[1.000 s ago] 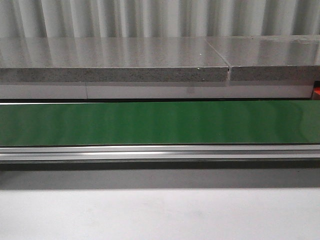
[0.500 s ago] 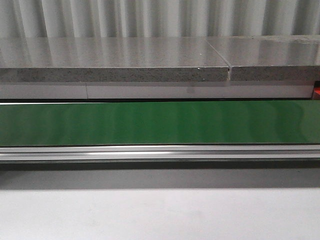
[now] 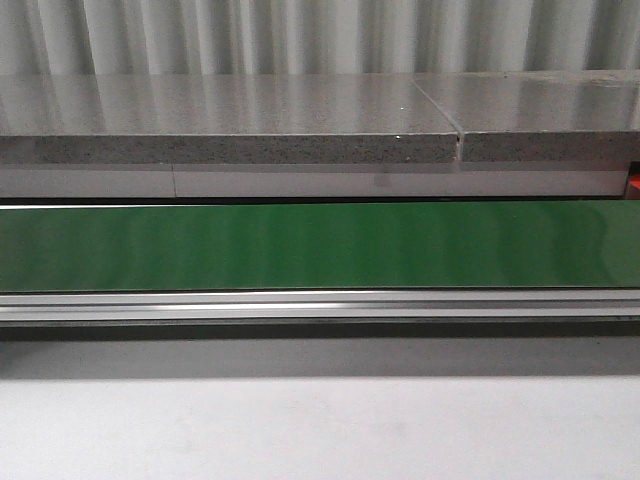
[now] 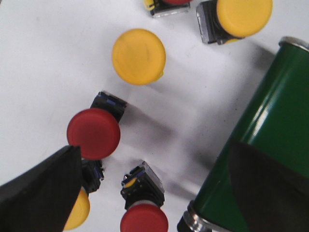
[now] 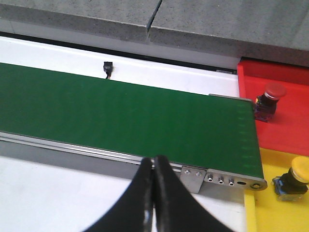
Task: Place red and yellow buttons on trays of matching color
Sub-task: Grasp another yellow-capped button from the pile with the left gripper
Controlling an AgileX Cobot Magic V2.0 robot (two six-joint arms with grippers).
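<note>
Corrugated metal wall (image 3: 300, 35) at the back, pale vertical ribs. Grey speckled stone ledge (image 3: 230, 120) below it, glossy top reflecting the ribs, seam right of centre. White panel (image 3: 300, 183) under the ledge. White table (image 3: 320, 430) in front, shadowed along its far edge.

A white tabletop (image 4: 43, 58) is carrying loose push buttons: 1 yellow button (image 4: 139, 56) showing in full and 2 red buttons (image 4: 93, 133) lying near it, more cut off at the edges. The green conveyor belt (image 3: 320, 245) is sitting alongside, with a red tray (image 5: 285, 130) and a yellow tray (image 5: 270, 212) at its end.
</note>
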